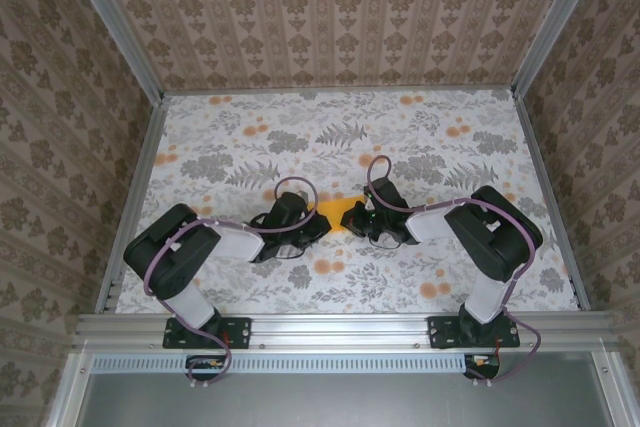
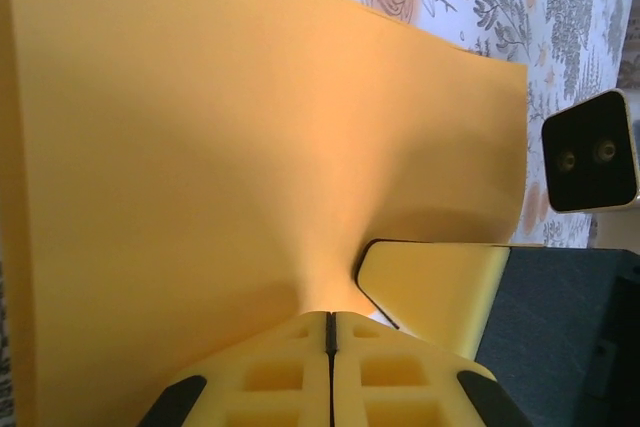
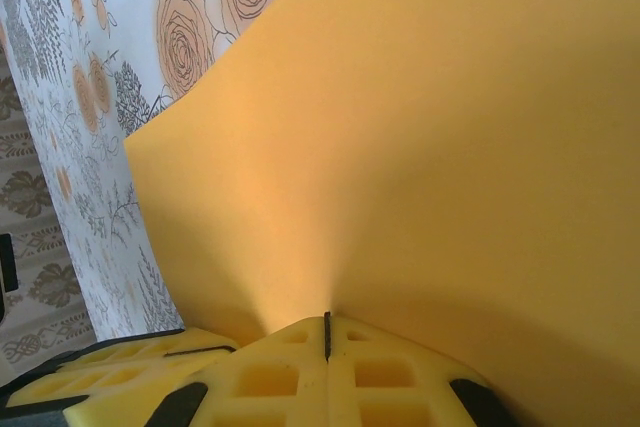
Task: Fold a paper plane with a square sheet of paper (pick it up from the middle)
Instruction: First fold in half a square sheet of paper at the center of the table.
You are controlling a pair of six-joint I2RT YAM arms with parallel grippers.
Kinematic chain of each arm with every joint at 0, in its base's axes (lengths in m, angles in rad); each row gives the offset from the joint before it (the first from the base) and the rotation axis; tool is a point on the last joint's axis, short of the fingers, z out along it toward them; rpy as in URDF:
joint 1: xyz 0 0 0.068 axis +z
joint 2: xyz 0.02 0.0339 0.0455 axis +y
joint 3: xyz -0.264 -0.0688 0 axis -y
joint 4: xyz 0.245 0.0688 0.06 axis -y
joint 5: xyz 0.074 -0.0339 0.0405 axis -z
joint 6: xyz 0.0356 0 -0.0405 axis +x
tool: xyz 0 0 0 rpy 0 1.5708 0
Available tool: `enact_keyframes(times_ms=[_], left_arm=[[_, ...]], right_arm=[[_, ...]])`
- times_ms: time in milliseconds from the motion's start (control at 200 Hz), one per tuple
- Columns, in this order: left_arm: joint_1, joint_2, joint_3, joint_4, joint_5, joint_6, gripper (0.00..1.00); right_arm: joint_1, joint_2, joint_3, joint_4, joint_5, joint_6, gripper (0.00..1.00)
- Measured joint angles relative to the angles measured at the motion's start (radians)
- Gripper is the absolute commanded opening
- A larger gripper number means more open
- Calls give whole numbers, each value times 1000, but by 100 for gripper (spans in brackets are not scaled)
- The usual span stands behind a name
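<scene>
Both arms reach forward and inward, elbows bent. The left hand [image 1: 312, 225] and right hand [image 1: 360, 218] nearly meet, each with fingers pinched together on the square sheet of paper [image 1: 338, 212].

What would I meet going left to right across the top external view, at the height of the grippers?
From the left: left arm → left gripper → square sheet of paper → right gripper → right arm. Both grippers are shut on the sheet, one at each side.

one paper sheet [image 1: 336, 212], two pincers [image 2: 329, 321] [image 3: 327, 321], one cloth [image 1: 300, 132]
</scene>
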Motion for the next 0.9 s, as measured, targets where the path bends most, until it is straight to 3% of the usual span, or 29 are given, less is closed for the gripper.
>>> enact_keyframes(times_ms=[270,900], left_arm=[[0,81,52,8,-3,-32,4],[-1,25,50,-115,-76,-106,0]], right_arm=[[0,1,-1,7,0,7,3],[-29,-37,-79,80,37,-64,3]])
